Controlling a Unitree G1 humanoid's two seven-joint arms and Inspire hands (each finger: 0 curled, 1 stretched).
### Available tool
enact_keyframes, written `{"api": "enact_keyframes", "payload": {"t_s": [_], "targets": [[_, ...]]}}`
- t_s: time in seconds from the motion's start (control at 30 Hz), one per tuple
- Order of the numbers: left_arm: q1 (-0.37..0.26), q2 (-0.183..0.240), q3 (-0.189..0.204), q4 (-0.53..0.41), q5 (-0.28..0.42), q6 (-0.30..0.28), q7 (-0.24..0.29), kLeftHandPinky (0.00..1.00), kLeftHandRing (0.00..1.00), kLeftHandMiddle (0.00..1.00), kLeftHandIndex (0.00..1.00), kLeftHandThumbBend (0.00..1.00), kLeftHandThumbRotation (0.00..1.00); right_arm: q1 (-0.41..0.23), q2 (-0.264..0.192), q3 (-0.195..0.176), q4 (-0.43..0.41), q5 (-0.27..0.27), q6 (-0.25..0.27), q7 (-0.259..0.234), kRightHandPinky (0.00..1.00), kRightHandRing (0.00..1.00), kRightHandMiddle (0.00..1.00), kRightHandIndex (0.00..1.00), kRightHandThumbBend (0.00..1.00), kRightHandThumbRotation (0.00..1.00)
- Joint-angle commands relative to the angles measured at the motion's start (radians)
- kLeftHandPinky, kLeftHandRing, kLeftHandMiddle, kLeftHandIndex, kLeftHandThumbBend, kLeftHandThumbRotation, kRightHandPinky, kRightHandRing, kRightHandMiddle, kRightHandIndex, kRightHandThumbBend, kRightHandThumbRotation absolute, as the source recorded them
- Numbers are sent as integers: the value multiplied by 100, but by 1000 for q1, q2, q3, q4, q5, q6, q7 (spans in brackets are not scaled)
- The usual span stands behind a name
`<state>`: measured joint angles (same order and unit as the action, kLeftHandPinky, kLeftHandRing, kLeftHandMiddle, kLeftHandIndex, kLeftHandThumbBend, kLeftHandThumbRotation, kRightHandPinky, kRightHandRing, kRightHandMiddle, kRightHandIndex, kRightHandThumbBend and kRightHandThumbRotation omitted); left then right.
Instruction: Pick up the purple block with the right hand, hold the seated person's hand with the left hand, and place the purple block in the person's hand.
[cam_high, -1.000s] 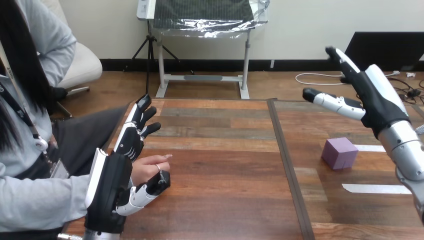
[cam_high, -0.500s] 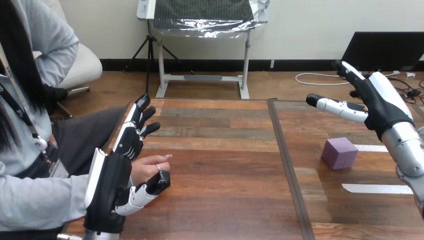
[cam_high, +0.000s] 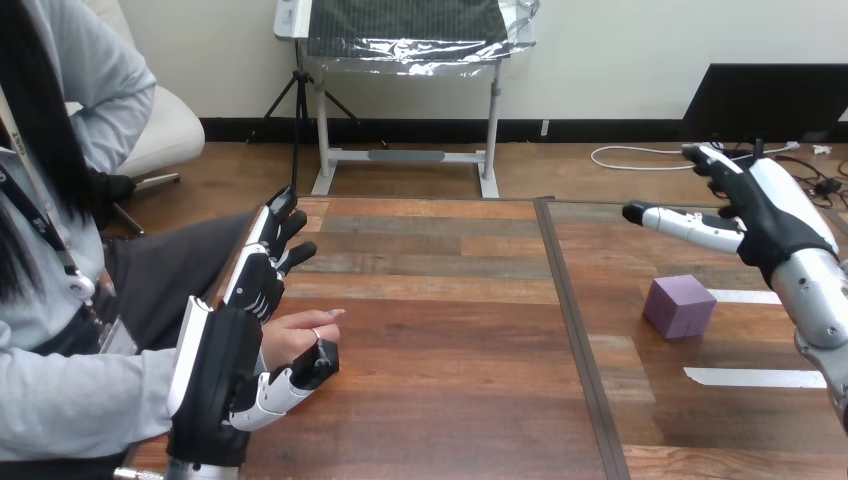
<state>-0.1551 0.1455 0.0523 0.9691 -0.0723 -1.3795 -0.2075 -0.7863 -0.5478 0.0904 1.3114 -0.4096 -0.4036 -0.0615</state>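
Found the right hand (cam_high: 770, 215) lower and a bit more to the right than one second ago, sinking toward the purple block (cam_high: 680, 306). Saw no change in the block, the left hand (cam_high: 225, 365) or the person's hand (cam_high: 295, 338).

Saw the right hand up in the air, above and just behind the block, not touching it. Noted its fingers (cam_high: 715, 162) straight and apart from the thumb, holding nothing. Found the purple block sitting flat on the wooden table (cam_high: 450, 330), on the right side, near two strips of white tape (cam_high: 745, 378).

Saw the left hand at the table's left edge, next to the person's hand. Noted its thumb (cam_high: 292, 385) in the air above the person's hand, not touching it, and its long fingers (cam_high: 265, 262) straight. Took that for an open hand holding nothing.

Judged the task as begun but far from done. Counted no part as done yet. Counted three parts as left: holding the person's hand with the left hand, picking up the block with the right hand, then carrying it across the table and putting it in the person's hand. Judged the picking-up step as just starting.

Looked for words or labels on the block, the tape and the table. Found none to read.
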Motion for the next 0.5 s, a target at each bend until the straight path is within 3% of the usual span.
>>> {"api": "enact_keyframes", "payload": {"t_s": [0.0, 0.3, 0.47], "targets": [[-41, -7, -5, -26, -13, -25, -7, 87, 94, 97, 95, 100, 77, -92, -11, 9, 2, -1, 19, -2, 82, 91, 93, 93, 100, 68], [-33, -6, 0, -35, -6, -24, -6, 86, 94, 97, 95, 100, 77, -89, -4, 21, 14, -1, 65, 16, 81, 91, 92, 93, 100, 67], [-30, -5, -8, -39, -19, -23, -16, 87, 95, 98, 96, 100, 76, -87, -2, 46, 19, -23, 96, 11, 80, 91, 92, 93, 100, 67]]}}
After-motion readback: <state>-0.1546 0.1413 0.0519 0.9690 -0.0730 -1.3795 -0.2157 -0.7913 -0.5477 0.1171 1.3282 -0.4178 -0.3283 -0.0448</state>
